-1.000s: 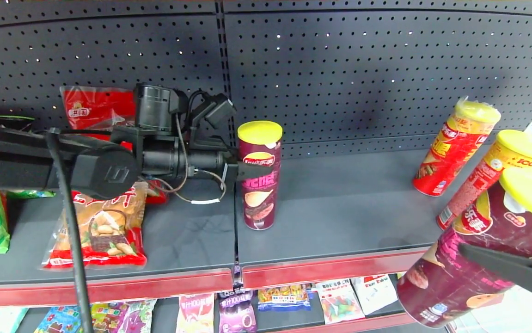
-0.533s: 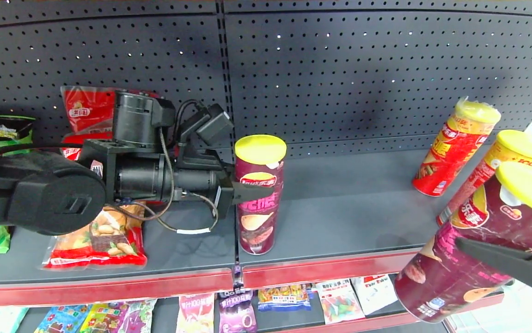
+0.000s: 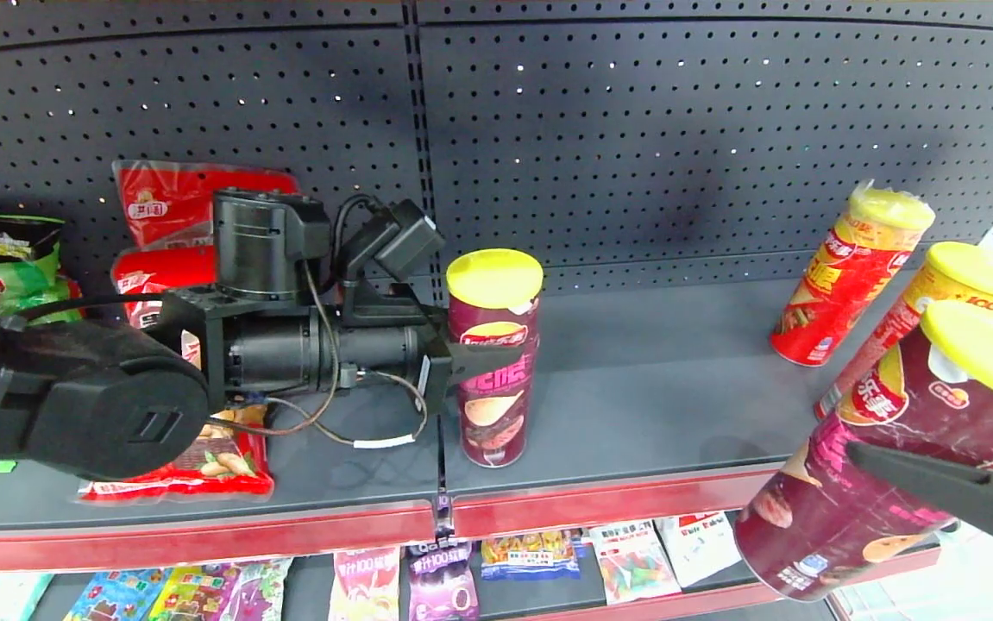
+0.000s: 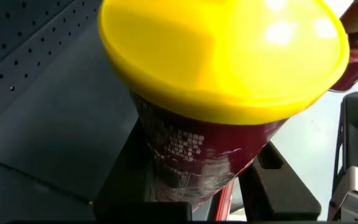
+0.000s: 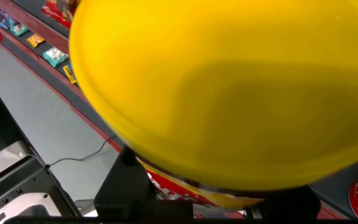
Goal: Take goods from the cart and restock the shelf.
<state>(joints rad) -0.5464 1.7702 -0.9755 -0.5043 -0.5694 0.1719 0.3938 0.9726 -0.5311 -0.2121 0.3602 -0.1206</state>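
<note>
**A:** Where is the first can, and which way does it point?

**B:** The upright can (image 3: 496, 405) is at the front part of the shelf (image 3: 634, 388), just beside the red front strip. Its long axis is vertical and its yellow lid faces up. The left end effector (image 3: 489, 355) clamps its middle from the side. I cannot tell whether the base touches the shelf.

**A:** And the second?

**B:** The tilted can (image 3: 876, 448) hangs before the shelf's right end, with the right end effector (image 3: 936, 483) closed round its body. Its axis leans, lid up and to the right, base down and to the left.

**A:** What are they made of?

**B:** Both are smooth, glossy maroon tubes with flat, round plastic lids. The shelf is matte grey, with a perforated back panel (image 3: 677, 129). A red can (image 3: 850, 276) leans at the right, and a crinkly snack bag (image 3: 177, 470) lies at the left.
</note>
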